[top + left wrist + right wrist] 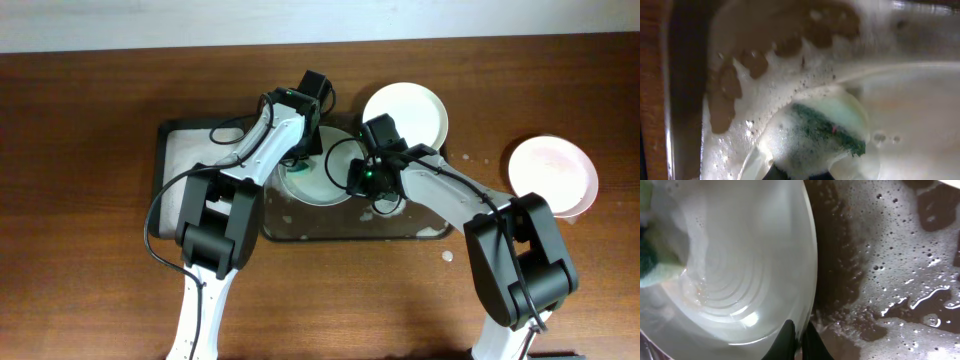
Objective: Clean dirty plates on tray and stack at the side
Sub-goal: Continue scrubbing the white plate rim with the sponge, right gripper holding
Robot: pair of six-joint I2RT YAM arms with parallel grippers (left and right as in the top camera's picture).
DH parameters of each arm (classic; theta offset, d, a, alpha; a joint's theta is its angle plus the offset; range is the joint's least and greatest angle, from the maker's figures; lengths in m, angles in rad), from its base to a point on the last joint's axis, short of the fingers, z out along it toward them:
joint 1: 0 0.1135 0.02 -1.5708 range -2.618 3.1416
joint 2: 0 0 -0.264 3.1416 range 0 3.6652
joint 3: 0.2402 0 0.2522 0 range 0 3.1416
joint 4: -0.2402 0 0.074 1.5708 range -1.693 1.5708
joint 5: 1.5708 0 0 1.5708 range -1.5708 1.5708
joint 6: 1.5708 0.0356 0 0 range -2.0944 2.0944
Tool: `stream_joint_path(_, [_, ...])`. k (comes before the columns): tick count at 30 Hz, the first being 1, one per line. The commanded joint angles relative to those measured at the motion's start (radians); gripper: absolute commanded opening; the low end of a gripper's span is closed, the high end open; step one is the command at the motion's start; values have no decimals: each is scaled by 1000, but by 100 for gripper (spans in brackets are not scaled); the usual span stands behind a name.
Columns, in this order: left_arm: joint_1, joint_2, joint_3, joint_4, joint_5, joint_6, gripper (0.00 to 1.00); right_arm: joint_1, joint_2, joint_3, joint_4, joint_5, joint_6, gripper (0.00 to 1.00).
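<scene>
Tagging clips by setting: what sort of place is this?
Probably a lab tabletop dishwashing setup rather than a kitchen: a bare wooden table, a foam-streaked tray, and a green sponge against a white plate.

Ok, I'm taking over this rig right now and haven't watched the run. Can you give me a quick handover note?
Left gripper: shut on the green sponge, which is pressed onto the foamy plate in the tray.
Right gripper: pinching that plate's rim, apparently steadying it.
Second plate: at the tray's far edge.
Third plate: on the table to the right, off the tray.
Done: one plate set aside; I cannot tell whether it is clean.
Left: finish scrubbing, clean the second plate, stack all at the side.
</scene>
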Motion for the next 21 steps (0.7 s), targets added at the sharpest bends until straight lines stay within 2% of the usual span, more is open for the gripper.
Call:
stream_joint_path(1, [30,83,-33,68,-138,-43,1,20,6,-11,-27,-31,-45,4])
stream_joint_path(2, [30,83,-33,75,-126,-6,1,20,6,-11,-27,-30,-45,4])
stream_joint_path(3, [27,83,-33,82,-85,86,1,20,6,-11,-27,-30,-45,4])
stream_joint_path(6, [15,83,-33,96,182,460,1,20,6,-11,-20,-31,-44,4])
stream_joint_path(11, [9,83,-33,80,392,769,1,20,6,-11,-20,-31,-45,4])
stream_joint_path(14, [11,83,-33,55,406,811,1,20,6,-11,-20,-31,-45,4])
stream_joint_path(21, [28,83,-33,-138,417,991,0,20,6,-11,-18,-31,-45,4])
